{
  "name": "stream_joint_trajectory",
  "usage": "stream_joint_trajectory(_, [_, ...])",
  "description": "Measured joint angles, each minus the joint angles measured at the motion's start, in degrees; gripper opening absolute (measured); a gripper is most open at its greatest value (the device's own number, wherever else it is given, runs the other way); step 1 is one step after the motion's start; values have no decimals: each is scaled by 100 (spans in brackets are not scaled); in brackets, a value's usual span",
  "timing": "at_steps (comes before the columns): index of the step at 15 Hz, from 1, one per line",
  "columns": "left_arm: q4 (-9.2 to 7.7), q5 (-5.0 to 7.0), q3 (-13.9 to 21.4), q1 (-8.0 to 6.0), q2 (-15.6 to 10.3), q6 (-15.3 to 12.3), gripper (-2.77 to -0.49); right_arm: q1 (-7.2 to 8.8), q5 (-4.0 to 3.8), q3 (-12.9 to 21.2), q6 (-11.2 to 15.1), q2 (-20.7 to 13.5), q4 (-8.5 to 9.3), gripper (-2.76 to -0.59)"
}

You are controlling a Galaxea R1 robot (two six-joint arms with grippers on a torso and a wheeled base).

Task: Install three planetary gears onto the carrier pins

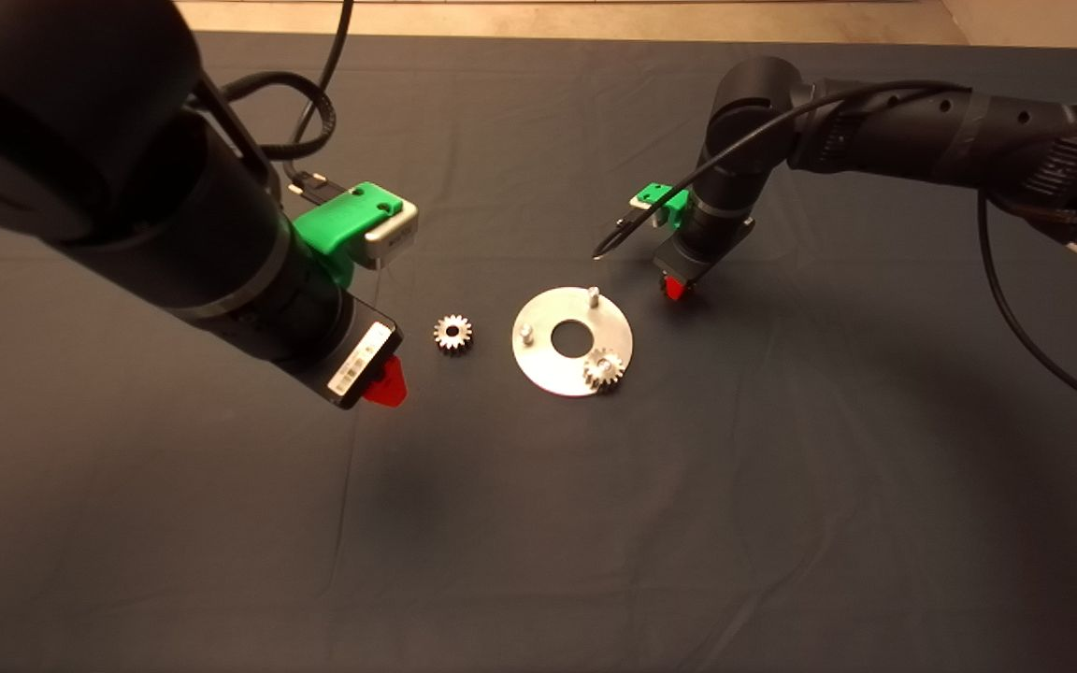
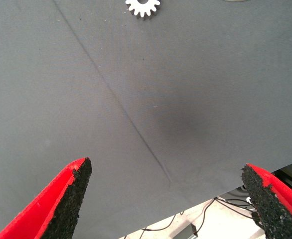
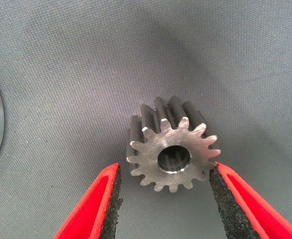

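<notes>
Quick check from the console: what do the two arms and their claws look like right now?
Both arms are black round tubes with loose black cables. Each wrist carries a green block with a silvery camera. The left claw and right claw have red fingers with rough black pads; a white barcode label marks the left wrist.

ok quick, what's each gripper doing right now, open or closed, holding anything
Left gripper: open, empty, above bare mat near a loose gear.
Right gripper: fingers either side of a gear; cannot tell if clamped.

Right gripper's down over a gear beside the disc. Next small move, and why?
Probably close the right gripper on the small silvery toothed metal gear: its red fingers straddle it, but one pad stands clear of the teeth, so nothing is gripped.
</notes>
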Motion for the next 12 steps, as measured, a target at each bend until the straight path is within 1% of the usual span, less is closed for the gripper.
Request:
stream_joint_trajectory(6, [0, -1, 0, 0, -16, 0, -109, 0, 6, -2, -2, -2, 0, -207])
stream_joint_trajectory(8, [0, 0, 0, 0, -28, 0, -109, -13, 34, -2, -5, -2, -1, -207])
stream_joint_trajectory(12, [0, -1, 0, 0, -44, 0, -109, -15, 54, -2, -9, -6, -2, -207])
